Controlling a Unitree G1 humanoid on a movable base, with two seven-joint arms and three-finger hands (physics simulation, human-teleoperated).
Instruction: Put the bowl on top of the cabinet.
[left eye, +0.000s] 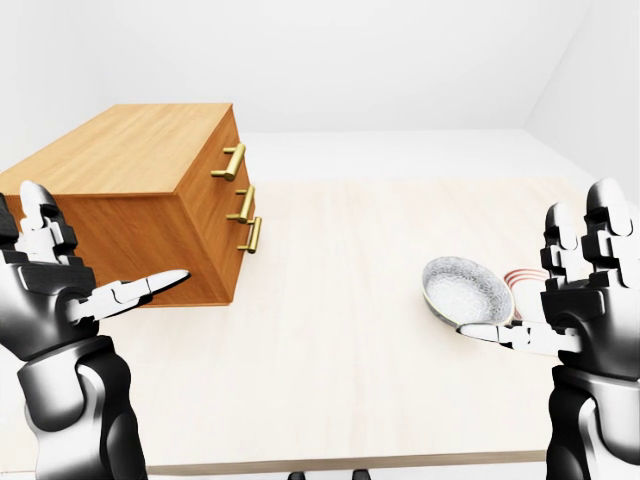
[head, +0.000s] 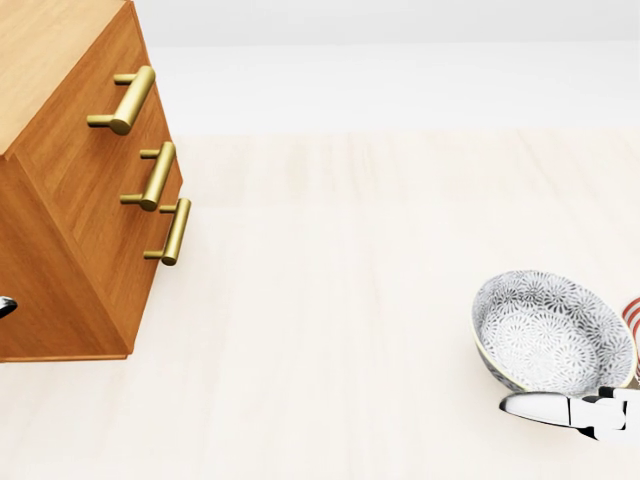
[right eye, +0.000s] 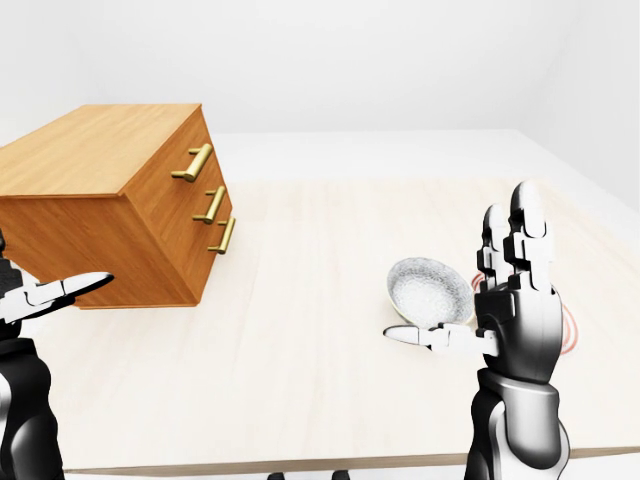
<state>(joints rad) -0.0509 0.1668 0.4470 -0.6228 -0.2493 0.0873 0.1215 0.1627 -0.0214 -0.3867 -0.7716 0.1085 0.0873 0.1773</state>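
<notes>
Right hand closed and empty, just beside the bowl.
It should cup the rim squarely before lifting toward the cabinet, far left.

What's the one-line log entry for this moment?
bowl: on table, upright, ungrasped | right hand: closed, beside bowl | left hand: closed, near cabinet | cabinet top: bare

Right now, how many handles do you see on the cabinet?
3, all on the cabinet face turned toward the bowl: top handle, middle handle and bottom handle, stacked in a column. Its other sides show none.
</notes>
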